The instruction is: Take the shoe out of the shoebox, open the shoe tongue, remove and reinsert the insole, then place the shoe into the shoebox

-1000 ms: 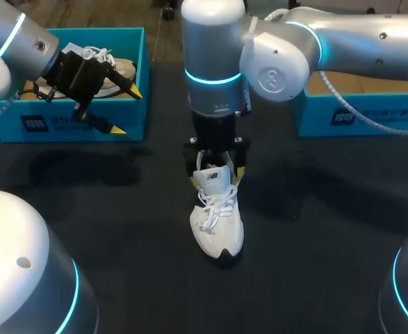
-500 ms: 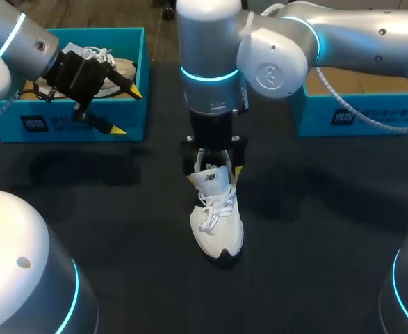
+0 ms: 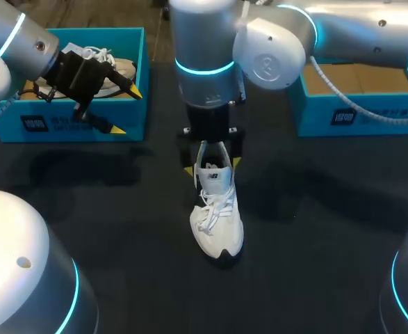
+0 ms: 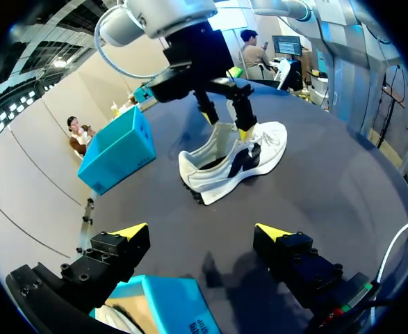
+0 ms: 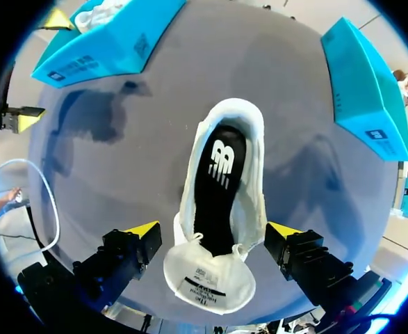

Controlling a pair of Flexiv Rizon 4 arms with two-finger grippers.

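A white shoe stands upright on the black table, toe toward me. Its tongue stands up and the black insole lies inside. My right gripper hangs open just above the shoe's opening, one yellow-tipped finger on each side of it, holding nothing. In the left wrist view the shoe lies ahead with the right gripper over it. My left gripper is open and empty at the front corner of the left teal shoebox; its own view shows the open gripper.
A second white shoe lies in the left shoebox. Another teal shoebox stands at the right back of the table, also seen as the shoebox beyond the shoe's heel.
My right arm has risen and drawn slightly back from the shoe, gripper still open. The shoe and my left arm have stayed where they were.
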